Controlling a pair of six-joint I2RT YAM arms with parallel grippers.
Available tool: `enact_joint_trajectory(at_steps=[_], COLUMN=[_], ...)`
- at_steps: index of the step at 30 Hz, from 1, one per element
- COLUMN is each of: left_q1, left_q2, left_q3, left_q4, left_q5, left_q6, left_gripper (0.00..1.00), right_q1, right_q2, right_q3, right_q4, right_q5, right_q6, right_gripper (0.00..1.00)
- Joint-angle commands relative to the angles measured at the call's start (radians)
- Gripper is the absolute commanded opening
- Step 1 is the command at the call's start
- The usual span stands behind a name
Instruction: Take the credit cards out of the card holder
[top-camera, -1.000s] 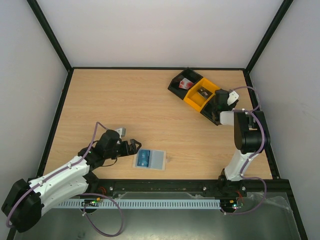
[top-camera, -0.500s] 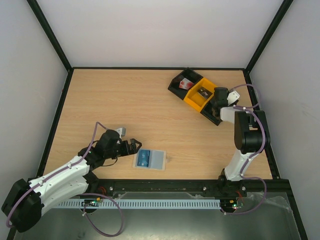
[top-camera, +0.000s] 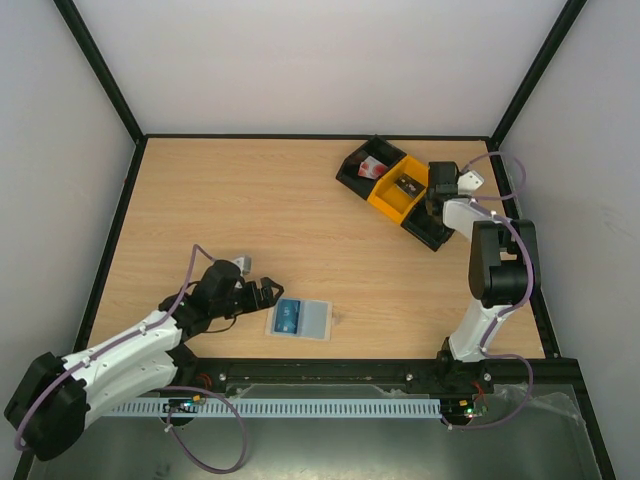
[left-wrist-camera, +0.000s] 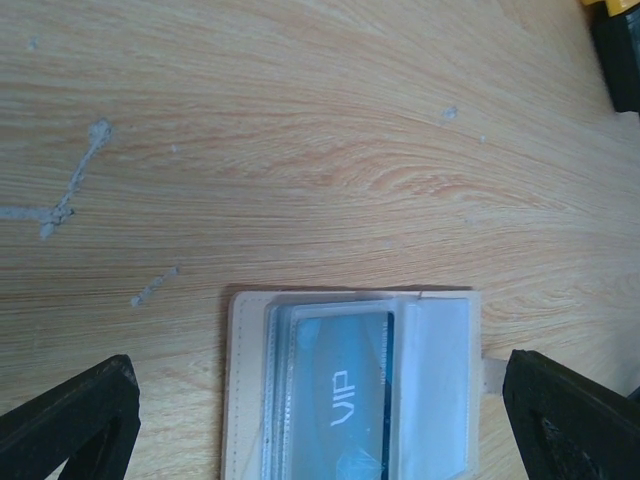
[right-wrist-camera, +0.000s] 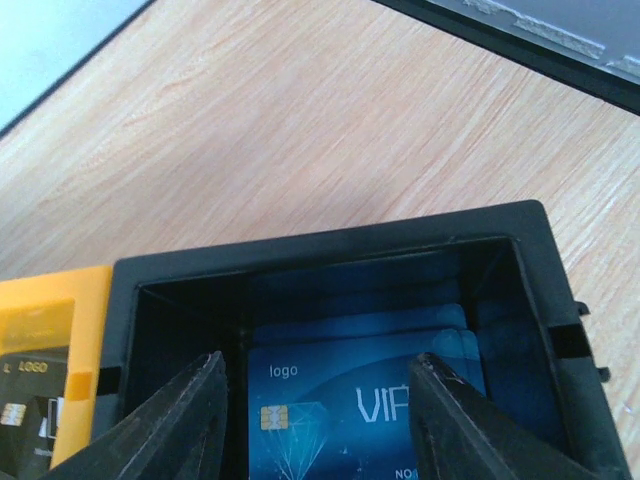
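Observation:
The card holder (top-camera: 312, 321) lies flat near the table's front edge, and one blue credit card (top-camera: 289, 317) shows through its left pocket. In the left wrist view the holder (left-wrist-camera: 440, 380) sits between my wide-open fingers, its VIP card (left-wrist-camera: 340, 385) still inside. My left gripper (top-camera: 262, 296) (left-wrist-camera: 318, 400) hovers just left of the holder, open and empty. My right gripper (top-camera: 436, 203) (right-wrist-camera: 318, 365) hangs open over the right-hand black bin (right-wrist-camera: 330, 250). Blue credit cards (right-wrist-camera: 350, 385) lie stacked flat on that bin's floor below the fingers.
A row of three bins stands at the back right: a black one (top-camera: 352, 170) with a red-and-white item, a yellow one (top-camera: 386, 199) (right-wrist-camera: 50, 320) with a small dark item, and the black one (top-camera: 428, 235) under my right gripper. Black frame rails border the table.
My right gripper has gone from shut to open over the black bin, and its wrist has shifted a little toward the back. The left arm and the holder have barely moved.

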Motion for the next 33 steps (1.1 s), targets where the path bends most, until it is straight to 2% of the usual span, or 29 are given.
enact_joint_trajectory(at_steps=[1, 9, 15, 22, 27, 33], left_q1=[0.007, 0.007, 0.007, -0.005, -0.044, -0.140], left_q2=[0.032, 0.051, 0.062, 0.089, 0.099, 0.189], left_q3=[-0.017, -0.042, -0.086, -0.132, -0.179, -0.155], left_q4=[0.010, 0.061, 0.139, 0.242, 0.357, 0.455], left_q5=[-0.007, 0.026, 0.064, 0.132, 0.143, 0.116], left_q6=[-0.010, -0.018, -0.018, -0.102, -0.192, -0.281], left_gripper=[1.00, 1.00, 1.00, 1.00, 1.00, 1.00], right_q1=[-0.002, 0.005, 0.069, 0.166, 0.240, 0.326], right_q2=[-0.026, -0.112, -0.286, -0.488, -0.628, -0.790], right_q3=[0.051, 0.016, -0.103, -0.243, -0.341, -0.466], right_q4=[-0.149, -0.204, -0.208, -0.233, -0.234, -0.207], right_q5=[0.032, -0.178, -0.299, -0.382, -0.451, -0.542], right_q6=[-0.019, -0.071, -0.104, -0.095, -0.074, -0.039], right_gripper=[0.49, 0.49, 0.49, 0.49, 0.49, 0.50])
